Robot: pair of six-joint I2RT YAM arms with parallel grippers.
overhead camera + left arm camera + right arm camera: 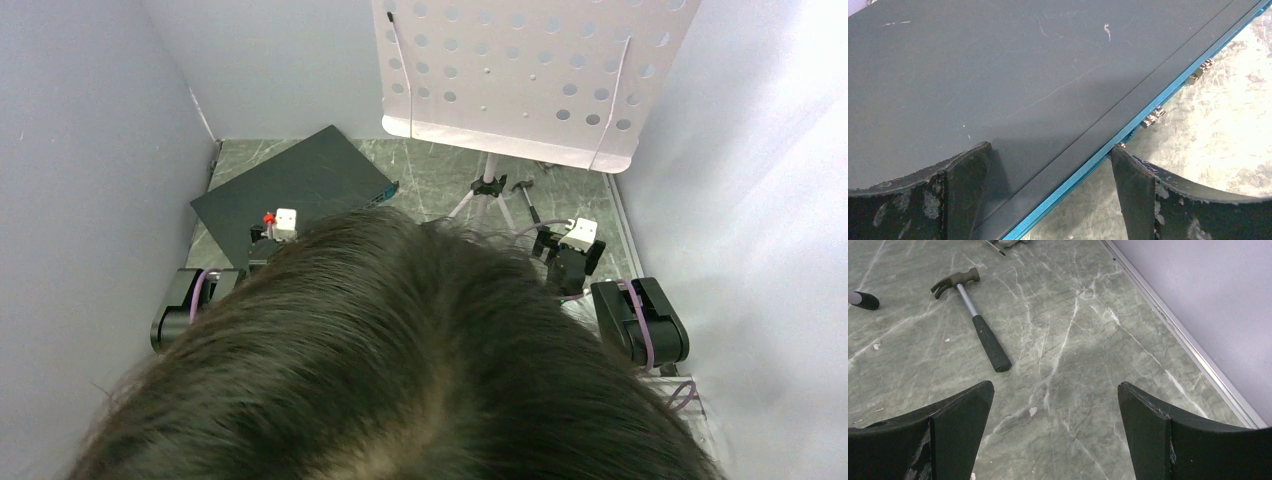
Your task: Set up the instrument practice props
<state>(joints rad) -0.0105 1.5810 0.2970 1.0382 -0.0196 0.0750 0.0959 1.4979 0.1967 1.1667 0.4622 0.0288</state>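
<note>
Left tool point(1049, 150) is spread apart above the edge of a dark flat case point(998, 75); right tool point(1055, 387), also spread, hangs over the green counter point(1083, 340) near a hammer point(975, 320). Far back, the lilac music-stand plate point(520, 70) stands on its tripod pole point(489, 172).

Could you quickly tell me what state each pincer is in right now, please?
Left pincer: open, holding nothing.
Right pincer: open, holding nothing.
</note>
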